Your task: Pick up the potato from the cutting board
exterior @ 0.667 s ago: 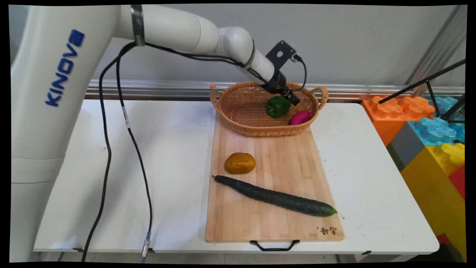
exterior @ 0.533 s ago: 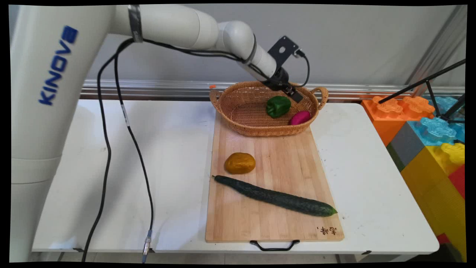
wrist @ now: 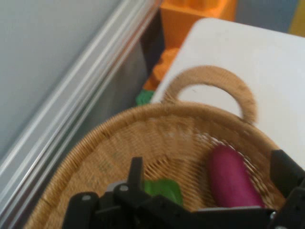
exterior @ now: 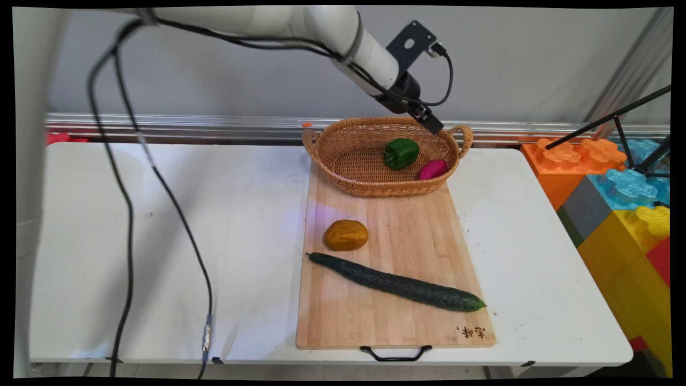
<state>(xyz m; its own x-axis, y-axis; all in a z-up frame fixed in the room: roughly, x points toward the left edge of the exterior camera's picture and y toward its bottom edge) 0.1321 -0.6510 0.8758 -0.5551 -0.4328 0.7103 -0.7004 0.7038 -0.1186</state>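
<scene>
My gripper hangs above the far right rim of a wicker basket, open and holding nothing. In the basket lie a green pepper and a magenta vegetable, both below and in front of the fingers. The hand view looks down into the basket. Its looped handle is at the top, the magenta vegetable lies between the spread fingers of the gripper, and part of the pepper shows beside the left finger.
The basket stands at the far end of a wooden cutting board, which also bears a brown potato and a long cucumber. Black cables hang over the table's left. Large coloured blocks and a black tripod stand at the right.
The gripper has risen up and to the right, away from the green pepper and out of the basket. The pepper and the other vegetables have stayed where they were.
</scene>
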